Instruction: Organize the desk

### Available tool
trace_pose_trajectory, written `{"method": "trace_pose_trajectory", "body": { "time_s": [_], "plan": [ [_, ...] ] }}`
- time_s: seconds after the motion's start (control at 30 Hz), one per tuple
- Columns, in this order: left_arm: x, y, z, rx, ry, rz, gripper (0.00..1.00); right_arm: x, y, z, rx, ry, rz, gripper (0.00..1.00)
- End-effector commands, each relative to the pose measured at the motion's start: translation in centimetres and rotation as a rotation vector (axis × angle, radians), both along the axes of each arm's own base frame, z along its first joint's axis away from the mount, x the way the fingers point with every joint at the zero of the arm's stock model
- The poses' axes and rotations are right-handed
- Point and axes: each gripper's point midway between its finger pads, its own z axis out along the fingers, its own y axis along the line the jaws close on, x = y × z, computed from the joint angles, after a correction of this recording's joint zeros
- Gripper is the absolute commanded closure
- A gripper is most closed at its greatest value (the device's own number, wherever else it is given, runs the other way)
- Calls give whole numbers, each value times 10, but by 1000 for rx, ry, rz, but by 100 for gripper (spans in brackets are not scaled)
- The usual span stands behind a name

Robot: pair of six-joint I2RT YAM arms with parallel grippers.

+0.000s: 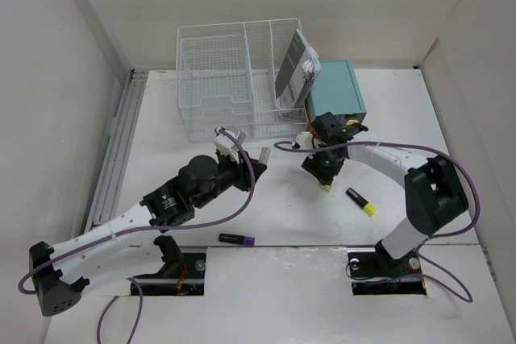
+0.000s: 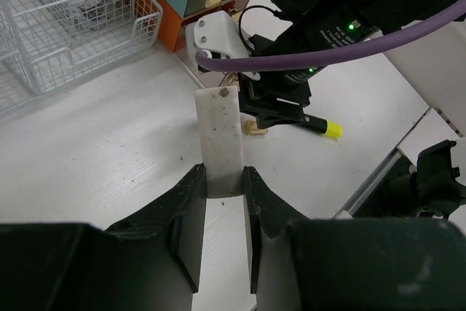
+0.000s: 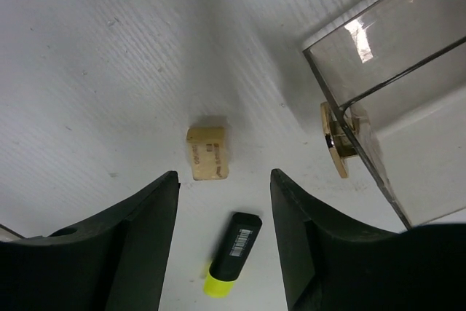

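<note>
Desk [image 1: 282, 211] white — strip [image 2: 220, 143] off-white, drawer box [image 1: 339, 86] teal.

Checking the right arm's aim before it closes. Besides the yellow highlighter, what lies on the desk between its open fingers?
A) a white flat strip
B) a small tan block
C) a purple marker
B: the right wrist view shows a small tan block lying on the desk between the right gripper's spread fingers.

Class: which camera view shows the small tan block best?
The right wrist view: the small tan block sits close, unobstructed, its printing visible. The left wrist view shows it small and partly hidden; the top view, a tiny speck.
</note>
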Motion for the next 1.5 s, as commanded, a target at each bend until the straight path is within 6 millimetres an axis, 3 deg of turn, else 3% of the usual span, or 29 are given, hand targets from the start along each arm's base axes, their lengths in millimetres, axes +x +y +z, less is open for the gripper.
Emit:
{"method": "trace_pose_trajectory", "body": {
  "time_s": [0.0, 0.33, 0.7, 0.93, 0.97, 1.07, 1.2, 1.33, 1.47],
  "plan": [
    [3, 0, 20, -69, -35, 18, 100, 3, 7, 6, 3, 3, 16, 41],
    [4, 3, 23, -70, -48, 25, 100, -7, 9, -10, -28, 70, 46, 42],
    [4, 3, 23, -70, -48, 25, 100, -2, 9, -27, -48, 77, 22, 44],
    [3, 4, 25, -77, -53, 25, 100, -3, 4, -36, -88, 73, 3, 72],
    [3, 4, 25, -77, -53, 25, 100, -2, 5, -39, -87, 74, -6, 85],
    [3, 4, 25, -77, -53, 25, 100, -4, 7, -41, -87, 74, 3, 89],
    [3, 4, 25, -77, -53, 25, 100, -8, 19, -26, -26, 61, 35, 94],
    [2, 3, 25, -78, -52, 16, 100, -4, 33, 12, 57, 1, 66, 94],
    [2, 3, 25, -78, -52, 16, 100, 6, 52, 73, 188, -121, 112, 94]
  ]
}}
